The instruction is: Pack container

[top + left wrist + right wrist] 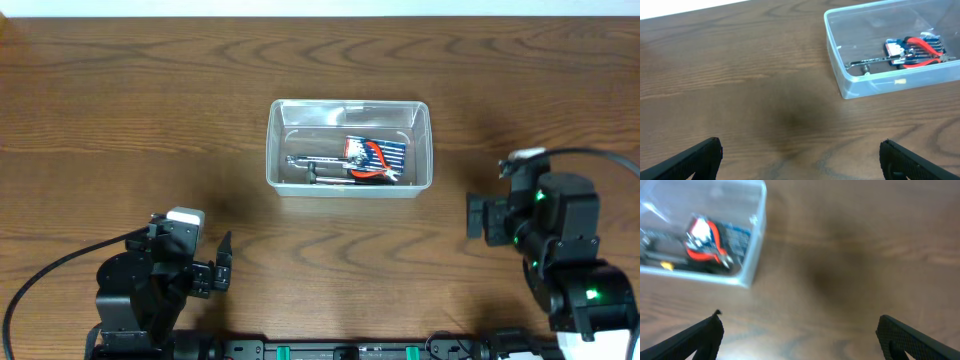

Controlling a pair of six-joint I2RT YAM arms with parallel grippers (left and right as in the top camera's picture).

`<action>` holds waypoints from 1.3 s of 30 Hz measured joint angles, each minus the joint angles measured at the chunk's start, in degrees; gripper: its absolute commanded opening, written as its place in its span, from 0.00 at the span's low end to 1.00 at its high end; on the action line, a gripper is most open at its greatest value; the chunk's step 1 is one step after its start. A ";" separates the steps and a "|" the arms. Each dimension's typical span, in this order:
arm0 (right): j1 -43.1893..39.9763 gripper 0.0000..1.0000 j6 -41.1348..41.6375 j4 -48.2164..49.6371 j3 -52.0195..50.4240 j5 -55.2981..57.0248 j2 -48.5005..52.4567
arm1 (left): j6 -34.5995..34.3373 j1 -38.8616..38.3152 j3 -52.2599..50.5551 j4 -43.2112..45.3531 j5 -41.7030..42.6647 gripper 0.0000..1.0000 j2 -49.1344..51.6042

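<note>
The container [272, 150] sits well apart from both pincers. The left pincer [800, 144] hangs released off its near-left corner, the right pincer [800, 316] released off its right side. Pliers [372, 160] lie inside.

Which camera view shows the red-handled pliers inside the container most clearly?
The left wrist view: the red-handled pliers are sharp and near, lying in the container. Overhead shows them whole but small; the right wrist view shows them blurred.
</note>
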 measured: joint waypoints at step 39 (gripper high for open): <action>-0.09 0.99 -0.24 12.72 -23.69 0.13 -33.14 | 0.00 0.00 -0.02 0.28 0.00 0.99 0.39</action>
